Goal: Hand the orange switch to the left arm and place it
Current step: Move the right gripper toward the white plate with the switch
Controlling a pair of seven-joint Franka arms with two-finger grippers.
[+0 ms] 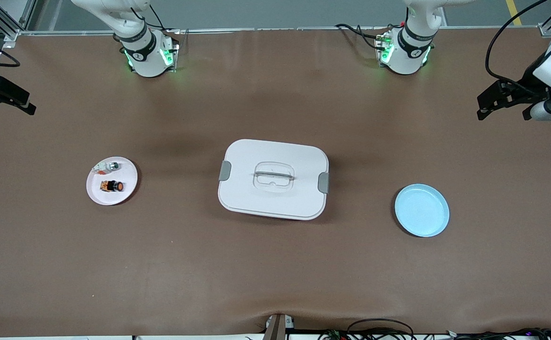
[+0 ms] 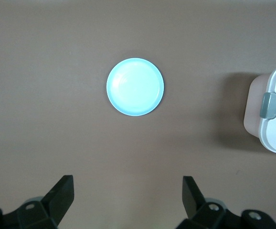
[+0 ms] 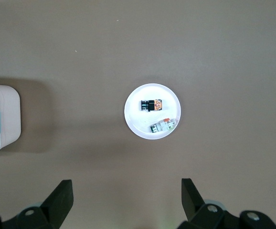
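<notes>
The orange switch (image 1: 112, 186) lies on its side on a small white plate (image 1: 125, 194) toward the right arm's end of the table; it also shows in the right wrist view (image 3: 152, 105). The white box (image 1: 273, 179) with grey latches stands at the table's middle. My right gripper (image 1: 8, 106) is open and empty, high over the table's edge at the right arm's end; its fingers (image 3: 61, 195) show wide apart. My left gripper (image 1: 503, 113) is open and empty, high over the left arm's end; its fingers (image 2: 61, 193) are spread above bare table.
A small silver-and-white part (image 1: 106, 165) shares the white plate with the switch. A light blue plate (image 1: 421, 210) lies empty toward the left arm's end and shows in the left wrist view (image 2: 135, 87). The box's corner shows in both wrist views.
</notes>
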